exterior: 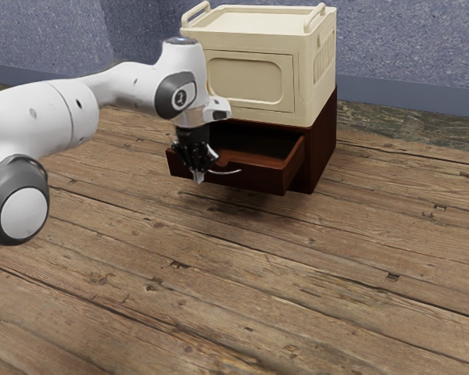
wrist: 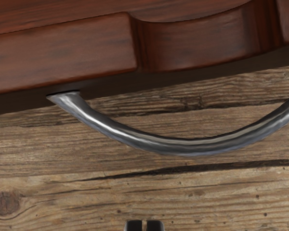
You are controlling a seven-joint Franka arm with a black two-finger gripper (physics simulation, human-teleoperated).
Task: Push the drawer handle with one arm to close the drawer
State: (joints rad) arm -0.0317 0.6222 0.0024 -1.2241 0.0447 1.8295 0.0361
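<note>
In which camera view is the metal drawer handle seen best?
The wrist view: the handle is large there, with one end visibly joining the drawer front. In the exterior view it is a thin pale curve, partly behind the hand.

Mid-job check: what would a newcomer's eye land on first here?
Probably the pale cream box sitting on the dark red-brown cabinet. Next, the drawer standing open beneath it, with the black hand down at its front. In the wrist view, the shiny curved handle arching out from the drawer front stands out most.
</note>
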